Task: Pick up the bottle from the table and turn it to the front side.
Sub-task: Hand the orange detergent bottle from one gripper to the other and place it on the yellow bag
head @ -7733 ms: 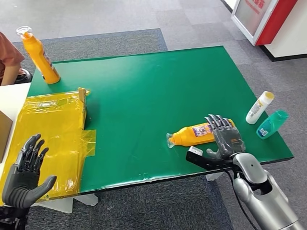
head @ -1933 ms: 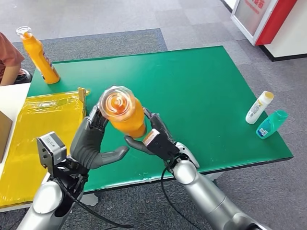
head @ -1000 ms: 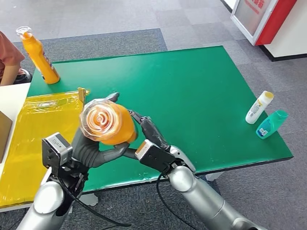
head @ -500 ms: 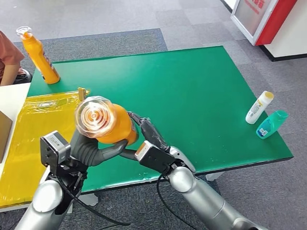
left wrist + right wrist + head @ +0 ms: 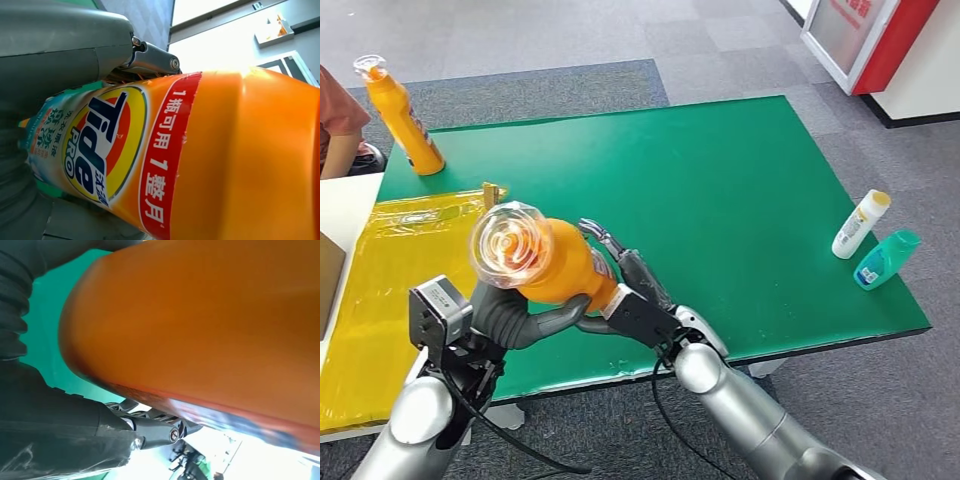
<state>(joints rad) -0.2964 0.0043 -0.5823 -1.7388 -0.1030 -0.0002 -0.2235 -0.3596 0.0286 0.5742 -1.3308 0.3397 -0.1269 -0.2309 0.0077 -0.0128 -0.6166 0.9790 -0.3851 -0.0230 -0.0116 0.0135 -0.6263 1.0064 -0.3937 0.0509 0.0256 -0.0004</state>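
The orange Tide bottle (image 5: 558, 262) is held in the air above the table's near edge, its clear cap (image 5: 509, 243) pointing toward me. My left hand (image 5: 518, 312) grips it from below, near the neck. My right hand (image 5: 628, 292) holds the bottom end, its fingers (image 5: 596, 232) reaching round the far side. In the left wrist view the bottle's label (image 5: 102, 145) faces the camera, with fingers (image 5: 151, 55) behind it. The right wrist view looks along the plain orange side (image 5: 203, 315), with dark fingers (image 5: 151, 427) close against the bottle.
The green table (image 5: 697, 180) has a second orange bottle (image 5: 399, 113) standing at its far left corner. A white bottle (image 5: 861, 223) and a teal bottle (image 5: 887, 258) stand at the right edge. A yellow bag (image 5: 410, 270) covers the left side. A person's sleeve (image 5: 336, 112) shows far left.
Since being lifted from the table's right side, the bottle has come to the middle and into both hands. In the last second its cap end has swung slightly left and the right fingers have risen.
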